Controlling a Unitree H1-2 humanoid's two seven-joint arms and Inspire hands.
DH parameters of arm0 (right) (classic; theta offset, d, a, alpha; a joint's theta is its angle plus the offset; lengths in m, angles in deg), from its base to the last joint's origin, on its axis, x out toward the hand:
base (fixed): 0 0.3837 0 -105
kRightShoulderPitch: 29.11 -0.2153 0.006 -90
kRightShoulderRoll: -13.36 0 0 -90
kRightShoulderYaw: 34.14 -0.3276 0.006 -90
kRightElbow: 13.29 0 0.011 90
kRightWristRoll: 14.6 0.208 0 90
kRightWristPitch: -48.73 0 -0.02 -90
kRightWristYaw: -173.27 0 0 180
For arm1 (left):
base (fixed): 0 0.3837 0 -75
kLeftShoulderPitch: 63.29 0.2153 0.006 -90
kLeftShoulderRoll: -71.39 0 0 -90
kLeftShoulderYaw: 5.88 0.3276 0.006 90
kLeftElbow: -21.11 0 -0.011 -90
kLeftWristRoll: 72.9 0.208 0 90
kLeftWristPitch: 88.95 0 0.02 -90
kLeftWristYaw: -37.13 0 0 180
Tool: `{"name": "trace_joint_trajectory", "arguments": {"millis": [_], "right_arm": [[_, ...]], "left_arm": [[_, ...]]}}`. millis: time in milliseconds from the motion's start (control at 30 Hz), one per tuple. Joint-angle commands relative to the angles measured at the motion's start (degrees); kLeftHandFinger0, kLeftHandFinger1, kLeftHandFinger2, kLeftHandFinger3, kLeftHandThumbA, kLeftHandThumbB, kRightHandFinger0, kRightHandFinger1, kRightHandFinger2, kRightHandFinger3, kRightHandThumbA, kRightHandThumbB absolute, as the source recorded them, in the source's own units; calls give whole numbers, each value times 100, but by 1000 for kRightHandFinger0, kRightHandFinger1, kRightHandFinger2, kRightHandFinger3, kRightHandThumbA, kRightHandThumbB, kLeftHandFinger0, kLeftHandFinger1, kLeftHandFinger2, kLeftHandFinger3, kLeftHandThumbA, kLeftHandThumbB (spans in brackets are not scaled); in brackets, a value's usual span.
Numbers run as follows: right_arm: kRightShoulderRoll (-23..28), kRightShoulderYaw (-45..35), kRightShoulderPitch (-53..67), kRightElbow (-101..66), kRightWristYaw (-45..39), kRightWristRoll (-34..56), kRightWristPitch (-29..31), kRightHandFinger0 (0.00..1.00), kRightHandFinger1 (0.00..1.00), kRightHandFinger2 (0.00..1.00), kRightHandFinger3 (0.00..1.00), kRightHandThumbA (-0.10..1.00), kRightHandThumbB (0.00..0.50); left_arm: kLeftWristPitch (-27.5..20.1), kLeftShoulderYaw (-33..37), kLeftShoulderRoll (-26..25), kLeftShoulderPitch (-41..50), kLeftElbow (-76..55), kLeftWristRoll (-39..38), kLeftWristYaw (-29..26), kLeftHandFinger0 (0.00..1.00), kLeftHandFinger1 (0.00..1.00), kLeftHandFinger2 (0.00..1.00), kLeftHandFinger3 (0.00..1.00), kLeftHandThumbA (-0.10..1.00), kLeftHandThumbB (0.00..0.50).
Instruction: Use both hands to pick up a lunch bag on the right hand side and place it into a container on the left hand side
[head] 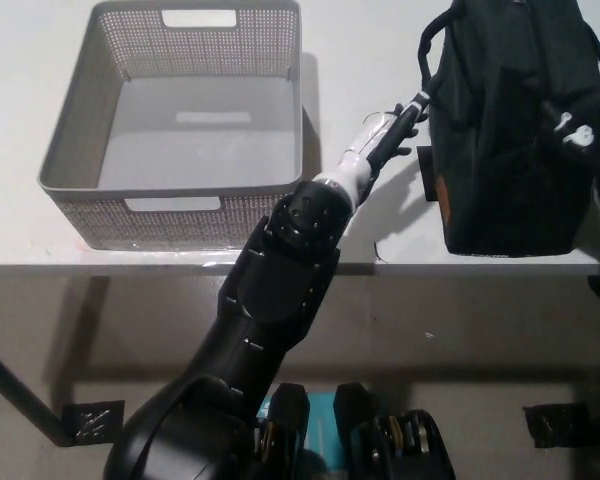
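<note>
The dark lunch bag (505,140) stands upright on the right of the white table (380,40), its handle loop on its left side. My left arm reaches across from the lower left, and the white left hand (392,130) lies flat and open, fingertips touching the bag's left side by the handle. My black right hand (583,122) shows at the right edge, against the bag's right side; its pose is unclear. The grey perforated basket (72,135) sits empty on the left of the table.
The table's front edge (100,266) runs across the middle of the picture, with floor below it. A narrow strip of bare tabletop separates the basket from the bag, and my left forearm lies over it.
</note>
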Motion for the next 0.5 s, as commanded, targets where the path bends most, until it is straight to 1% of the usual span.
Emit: {"name": "trace_joint_trajectory", "arguments": {"millis": [0,67,100,133,167,233,333,367,400,467], "right_arm": [[71,-52,-540,821,-119,7,538,1000,1000,1000,1000,1000,186],[89,-68,-641,1250,-151,11,696,1000,1000,1000,1000,1000,174],[114,-69,-704,1563,-156,-15,814,1000,1000,1000,1000,1000,182],[122,-66,-742,1674,-164,-21,872,1000,1000,1000,1000,1000,136],[129,-84,-795,1880,-170,-5,957,1000,1000,1000,1000,1000,183],[155,-114,-891,2258,-169,18,1049,1000,1000,1000,1000,1000,222],[198,-107,-1013,2668,-190,-24,1264,1000,1000,1000,1000,1000,228],[201,-152,-1062,2789,-235,52,1243,1000,1000,1000,1000,1000,234],[189,-220,-1106,2898,-279,156,1221,1000,1000,1000,1000,1000,246],[173,-285,-1165,3058,-354,231,1275,1000,1000,1000,1000,1000,244]], "left_arm": [[-349,-74,-37,-197,119,-79,-207,1000,1000,1000,1000,1000,420],[-361,-80,-58,-172,128,-79,-217,1000,1000,1000,1000,1000,412],[-373,-82,-80,-164,146,-72,-229,1000,1000,1000,1000,1000,414],[-402,-79,-92,-165,165,-69,-237,1000,1000,1000,1000,1000,413],[-430,-76,-104,-165,170,-67,-240,1000,1000,1000,1000,1000,411],[-341,-40,-132,-168,133,-27,-240,1000,1000,1000,1000,1000,417],[-282,-29,-147,-188,114,-32,-224,1000,1000,1000,1000,1000,413],[-263,-43,-143,-206,116,-53,-221,1000,1000,1000,1000,1000,405],[-274,-66,-137,-229,149,-81,-226,1000,1000,1000,1000,1000,406],[-291,-68,-140,-246,185,-85,-230,1000,1000,1000,1000,1000,409]]}}
